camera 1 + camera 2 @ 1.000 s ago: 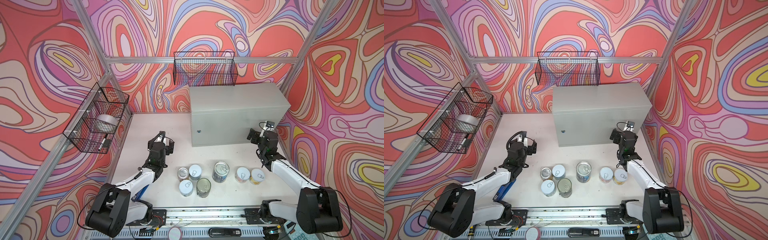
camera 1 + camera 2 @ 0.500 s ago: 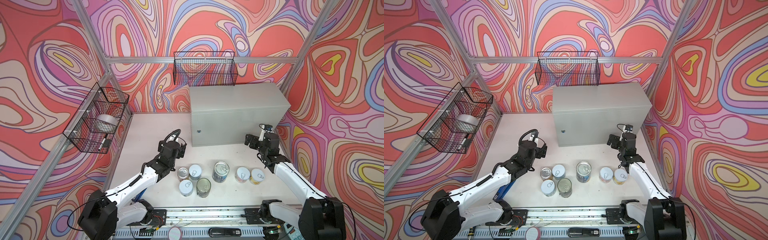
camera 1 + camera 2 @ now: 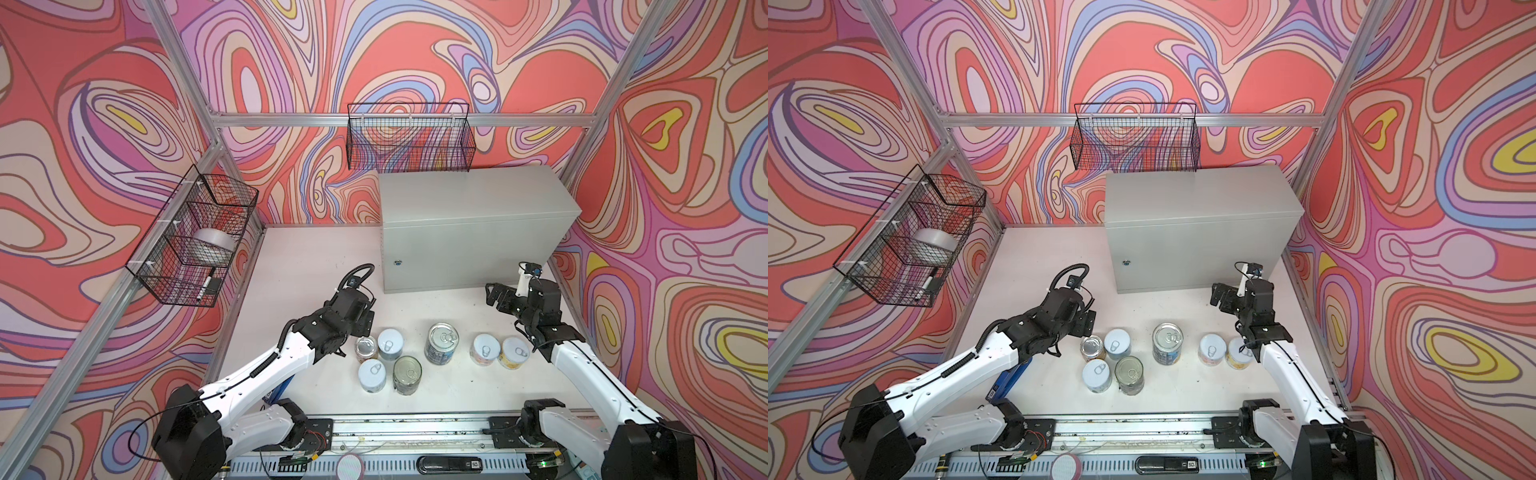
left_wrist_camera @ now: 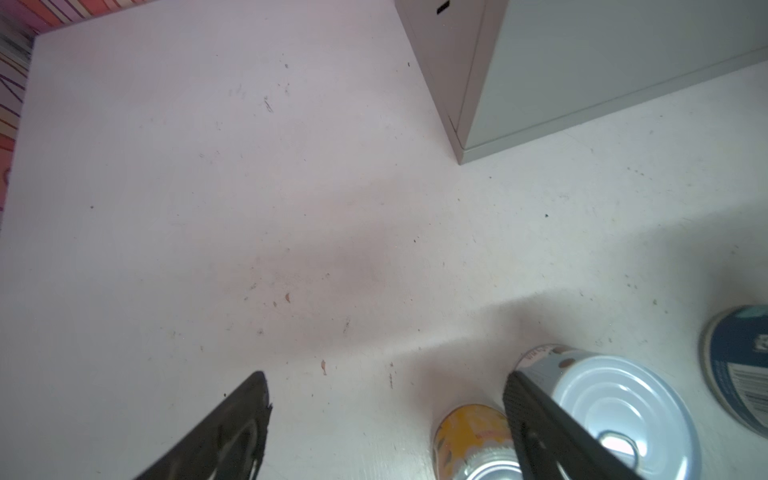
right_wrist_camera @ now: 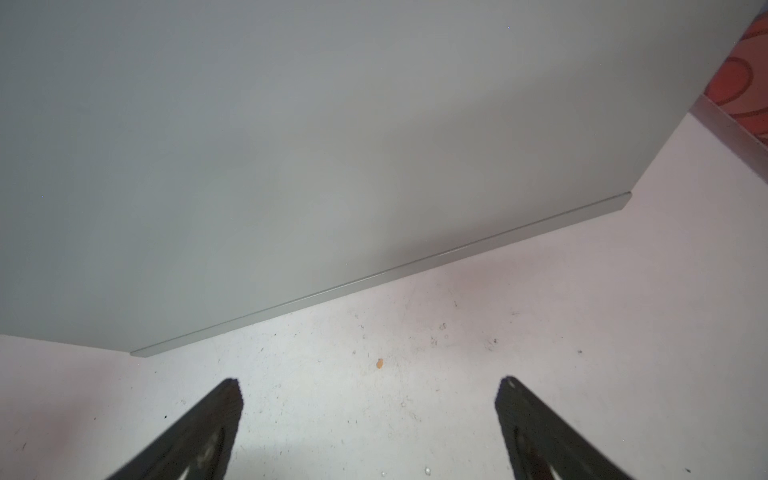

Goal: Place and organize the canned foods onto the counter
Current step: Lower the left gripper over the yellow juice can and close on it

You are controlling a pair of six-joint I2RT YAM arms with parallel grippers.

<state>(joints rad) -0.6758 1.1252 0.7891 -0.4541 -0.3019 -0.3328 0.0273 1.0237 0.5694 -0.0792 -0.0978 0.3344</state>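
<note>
Several canned foods stand on the white table in front of the counter, whose flat top is bare. A yellow tin and pale blue tin head the left cluster, with another pale blue tin and a dark tin in front. A tall dark blue tin, a pink tin and a yellow tin stand to the right. My left gripper is open over the yellow tin, which sits between its fingers beside one of them. My right gripper is open and empty before the counter.
A black wire basket hangs on the back wall above the counter. Another wire basket on the left wall holds a silver tape roll and a marker. The arms' base rail runs along the front edge.
My left arm has swung right from the table's left side to the left cluster of tins. The right gripper has shifted slightly toward the middle, staying open.
</note>
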